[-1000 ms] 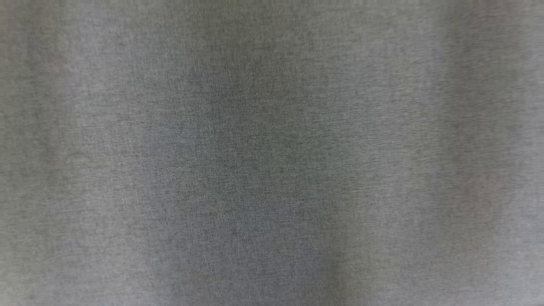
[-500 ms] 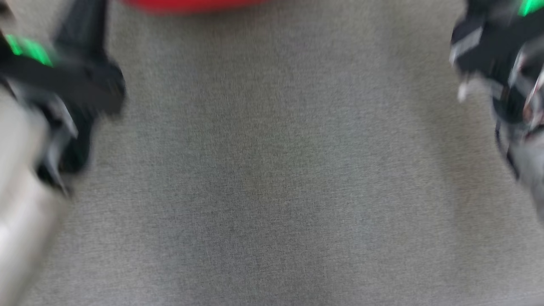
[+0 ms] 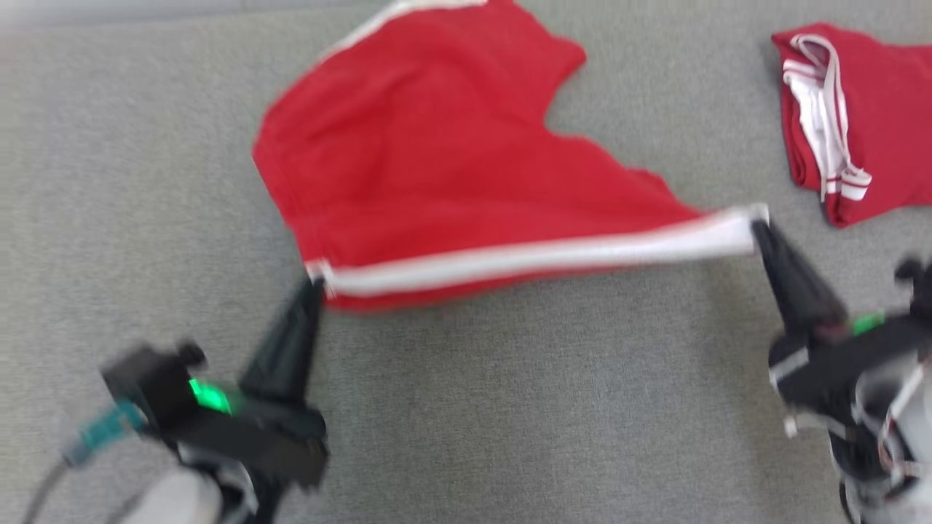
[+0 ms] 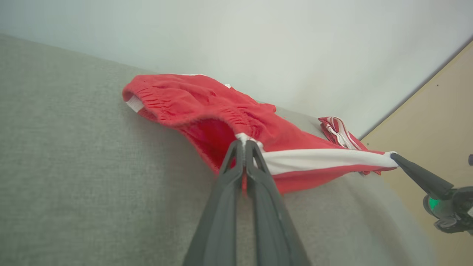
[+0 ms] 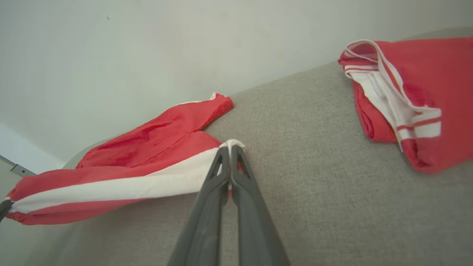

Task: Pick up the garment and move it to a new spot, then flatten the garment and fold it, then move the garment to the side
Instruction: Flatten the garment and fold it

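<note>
The left gripper (image 3: 314, 285) and the right gripper (image 3: 759, 227), both clamped on the ends of its white stripe (image 3: 553, 255), are holding the red garment (image 3: 437, 167) stretched near the far edge of the grey cloth surface (image 3: 510, 407), apparently flattening it, which is next calling for lowering both ends evenly

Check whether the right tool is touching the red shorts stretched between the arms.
Touching. In the right wrist view the right tool is shut on the white-striped corner of the red shorts, fabric pinched at its tip.
</note>
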You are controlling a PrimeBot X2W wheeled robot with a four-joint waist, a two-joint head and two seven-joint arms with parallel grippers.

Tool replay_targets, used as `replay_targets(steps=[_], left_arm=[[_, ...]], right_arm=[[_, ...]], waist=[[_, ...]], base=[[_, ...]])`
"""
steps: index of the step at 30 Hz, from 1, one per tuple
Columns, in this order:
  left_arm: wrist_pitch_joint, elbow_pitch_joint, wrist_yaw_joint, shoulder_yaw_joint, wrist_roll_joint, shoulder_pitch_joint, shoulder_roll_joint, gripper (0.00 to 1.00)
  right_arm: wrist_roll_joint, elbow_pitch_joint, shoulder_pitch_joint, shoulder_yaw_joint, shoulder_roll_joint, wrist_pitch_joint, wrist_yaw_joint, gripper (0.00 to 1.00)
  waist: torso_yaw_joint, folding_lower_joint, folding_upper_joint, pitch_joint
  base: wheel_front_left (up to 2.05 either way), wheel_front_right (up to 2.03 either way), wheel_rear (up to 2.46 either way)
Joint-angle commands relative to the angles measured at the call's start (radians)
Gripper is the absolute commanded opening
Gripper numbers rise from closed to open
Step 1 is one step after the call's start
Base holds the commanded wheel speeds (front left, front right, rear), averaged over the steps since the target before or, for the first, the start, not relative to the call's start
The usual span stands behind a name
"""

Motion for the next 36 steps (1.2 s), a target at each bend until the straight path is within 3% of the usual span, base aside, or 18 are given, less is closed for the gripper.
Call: replay_targets(steps=[1, 13, 20, 28, 36], left_arm=[[-0.004, -0.001, -0.003, 0.01, 0.017, 0.046, -0.008, 0.0], [-0.004, 0.052, -0.062, 0.054, 0.109, 0.318, -0.087, 0.0], [-0.004, 0.059, -0.075, 0.048, 0.148, 0.375, -0.115, 0.0], [-0.004, 0.045, -0.111, 0.06, 0.186, 0.36, -0.158, 0.0], [-0.003, 0.059, -0.136, 0.079, 0.227, 0.258, -0.204, 0.0]], right_arm=[[-0.013, -0.016, 0.058, -0.031, 0.012, 0.005, -0.003, 0.0], [-0.101, -0.155, 0.477, -0.207, 0.158, 0.109, -0.003, 0.0], [-0.137, -0.224, 0.568, -0.274, 0.218, 0.172, -0.003, 0.0], [-0.171, -0.257, 0.488, -0.306, 0.228, 0.224, -0.003, 0.0], [-0.195, -0.171, 0.252, -0.273, 0.187, 0.23, -0.003, 0.0]], waist=[[0.016, 0.0003, 0.0002, -0.037], [0.044, 0.0003, 0.0002, -0.147], [0.05, 0.0003, 0.0002, -0.174], [0.065, 0.0003, 0.0002, -0.183], [0.114, 0.0003, 0.0002, -0.148]], base=[[0.0, 0.0, 0.0], [0.0, 0.0, 0.0], [0.0, 0.0, 0.0], [0.0, 0.0, 0.0], [0.0, 0.0, 0.0]])
